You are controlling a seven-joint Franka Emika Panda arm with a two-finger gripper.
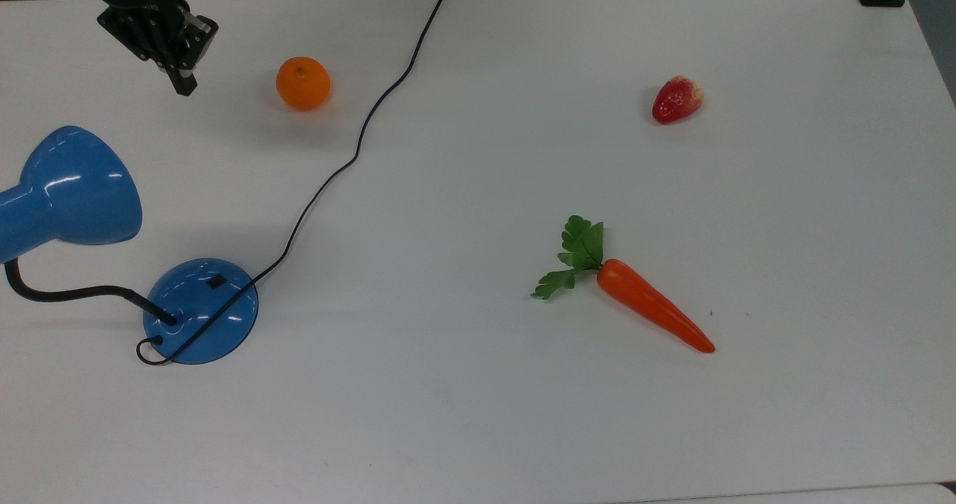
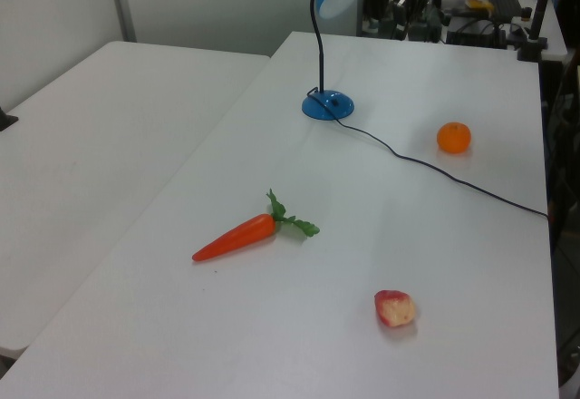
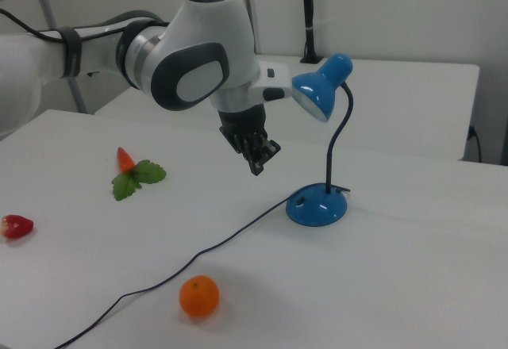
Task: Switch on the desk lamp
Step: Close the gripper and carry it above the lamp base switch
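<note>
The desk lamp stands at the top view's left, its domed blue base [image 1: 200,310] carrying a small black switch [image 1: 216,281]. A black gooseneck [image 1: 67,293] bends up to the blue shade [image 1: 75,187]. The thin cord [image 1: 358,142] runs over the base toward the far table edge. My gripper [image 1: 183,86] hangs shut and holds nothing, well beyond the base, between the shade and the orange. In the right view the gripper [image 3: 256,166] hovers above the table, to the left of the lamp base [image 3: 317,205] and just below the shade [image 3: 317,97].
An orange [image 1: 302,83] lies just to the right of the gripper in the top view. A toy carrot [image 1: 650,306] and a strawberry [image 1: 677,99] lie on the white table [image 1: 478,429] toward the top view's right. A second table [image 2: 100,145] stands beside it.
</note>
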